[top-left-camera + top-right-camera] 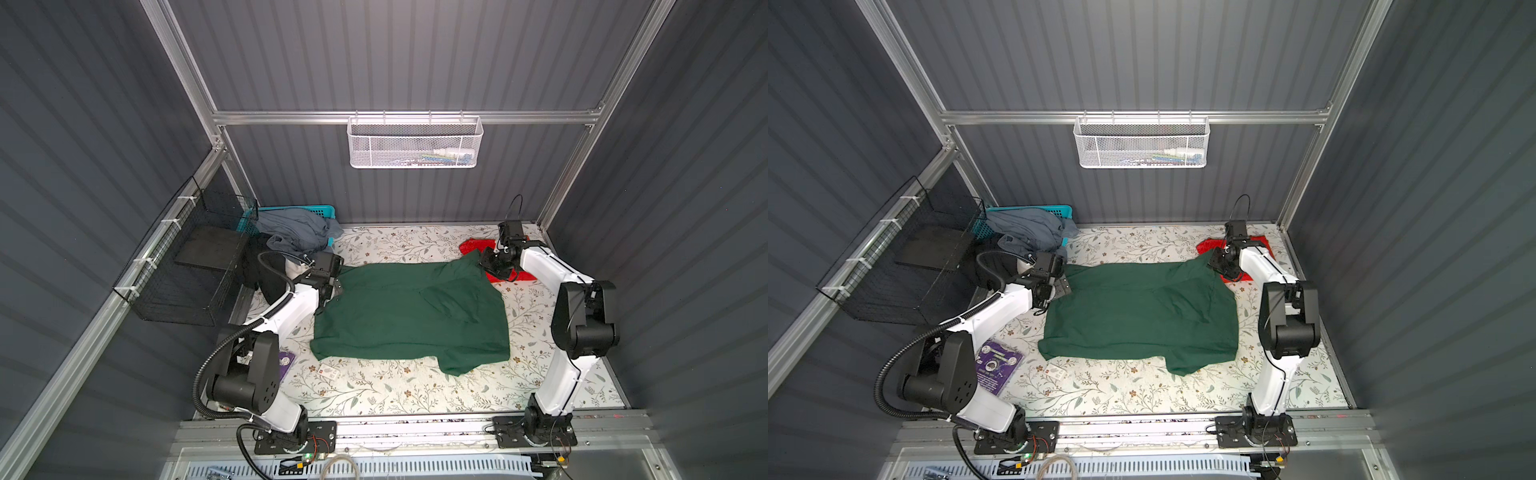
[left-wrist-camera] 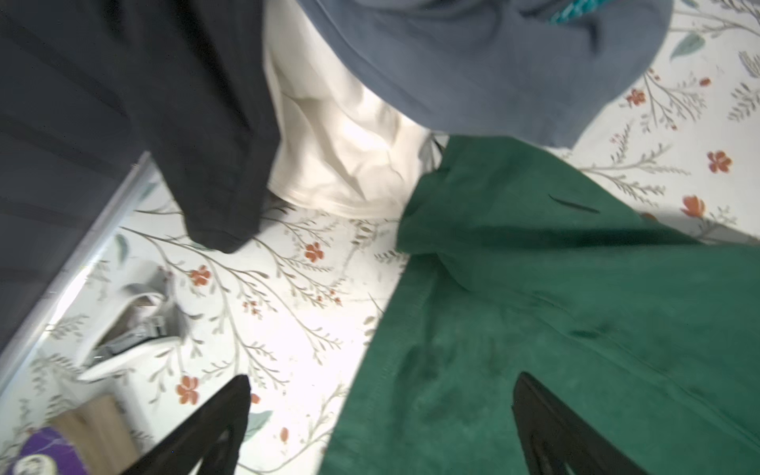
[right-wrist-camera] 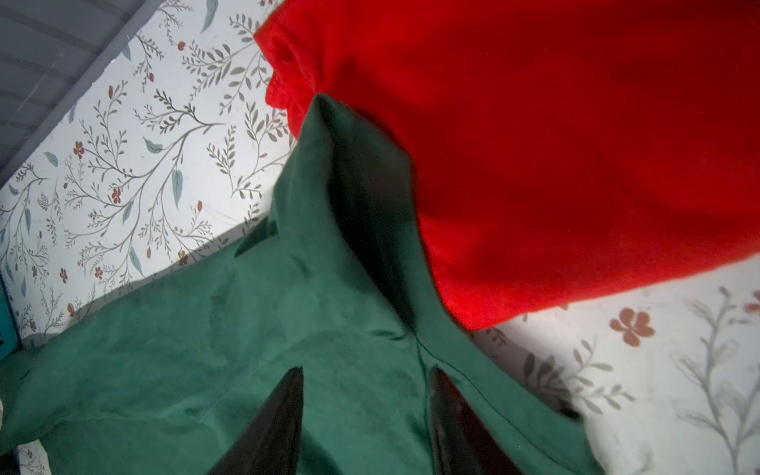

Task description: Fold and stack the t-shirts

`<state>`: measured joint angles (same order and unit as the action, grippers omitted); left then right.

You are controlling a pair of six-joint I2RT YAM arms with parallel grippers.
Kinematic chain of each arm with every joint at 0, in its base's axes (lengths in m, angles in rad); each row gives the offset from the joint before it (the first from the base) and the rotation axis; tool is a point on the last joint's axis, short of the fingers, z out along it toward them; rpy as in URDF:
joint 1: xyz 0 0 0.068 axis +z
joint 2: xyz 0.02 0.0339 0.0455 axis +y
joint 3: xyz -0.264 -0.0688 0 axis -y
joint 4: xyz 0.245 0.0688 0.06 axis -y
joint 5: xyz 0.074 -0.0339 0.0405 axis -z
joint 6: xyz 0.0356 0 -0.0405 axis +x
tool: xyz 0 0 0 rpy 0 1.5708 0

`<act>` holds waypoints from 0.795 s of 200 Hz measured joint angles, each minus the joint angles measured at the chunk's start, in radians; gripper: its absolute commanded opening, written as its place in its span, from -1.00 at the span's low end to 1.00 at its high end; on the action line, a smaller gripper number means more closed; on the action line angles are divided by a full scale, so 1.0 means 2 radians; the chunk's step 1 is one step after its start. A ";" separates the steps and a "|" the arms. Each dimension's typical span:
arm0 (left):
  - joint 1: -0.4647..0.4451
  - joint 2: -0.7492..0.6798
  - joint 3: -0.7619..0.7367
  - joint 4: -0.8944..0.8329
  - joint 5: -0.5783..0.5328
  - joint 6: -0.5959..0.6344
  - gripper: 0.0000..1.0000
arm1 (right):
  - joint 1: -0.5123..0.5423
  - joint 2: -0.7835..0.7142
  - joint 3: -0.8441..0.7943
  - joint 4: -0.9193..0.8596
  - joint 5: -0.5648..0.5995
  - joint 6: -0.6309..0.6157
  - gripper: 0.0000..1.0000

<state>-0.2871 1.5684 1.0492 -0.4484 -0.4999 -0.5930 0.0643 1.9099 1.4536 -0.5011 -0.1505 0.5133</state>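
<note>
fingers (image 2: 380,427) of left spread above green shirt (image 1: 399,320); right fingers (image 3: 366,411) straddle its fold, plain only in wrist view.

Purple packet (image 1: 995,365) near the floral table's (image 1: 1142,395) front-left — small white card (image 1: 1056,371) just beside it.

The right gripper (image 3: 366,415), its two dark fingers (image 3: 275,423) parted with green cloth between them, sits over a raised, peaked fold of the green t-shirt (image 3: 255,320), which overlaps the red t-shirt (image 3: 555,156) on the floral worktop (image 3: 123,164).
</note>
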 measured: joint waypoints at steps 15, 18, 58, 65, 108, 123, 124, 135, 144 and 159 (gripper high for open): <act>0.000 0.006 0.000 0.000 0.019 -0.002 0.99 | 0.000 0.013 0.010 0.002 -0.001 -0.001 0.01; 0.000 0.007 0.000 0.000 0.021 -0.002 0.99 | 0.000 0.015 0.012 0.003 -0.001 -0.002 0.01; 0.000 0.008 0.000 0.003 0.039 -0.003 0.99 | 0.000 0.043 0.020 0.004 -0.007 -0.010 -0.14; 0.000 0.007 0.000 0.004 0.040 -0.003 0.99 | 0.000 0.047 0.020 0.005 -0.008 -0.010 -0.17; 0.000 0.001 0.000 0.004 0.039 -0.001 0.99 | 0.000 0.070 0.031 0.010 -0.006 -0.015 -0.58; 0.000 0.001 0.000 0.004 0.039 -0.001 0.99 | 0.000 0.073 0.038 0.012 -0.002 -0.012 -0.80; 0.000 0.001 0.000 0.004 0.039 -0.001 0.99 | 0.000 0.073 0.038 0.012 -0.002 -0.012 -0.80; 0.000 0.001 0.000 0.003 0.038 0.001 0.99 | 0.000 0.073 0.043 0.012 0.001 -0.016 -1.00; 0.000 0.001 0.000 0.003 0.037 0.002 1.00 | 0.000 0.073 0.047 0.014 0.004 -0.017 -1.00; 0.000 0.001 0.000 0.003 0.035 0.003 0.99 | 0.000 0.073 0.049 0.017 0.010 -0.016 -1.00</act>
<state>-0.2871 1.5711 1.0492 -0.4423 -0.4297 -0.5869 0.0643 2.0556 1.5509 -0.4667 -0.1303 0.4816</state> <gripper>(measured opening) 0.997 0.053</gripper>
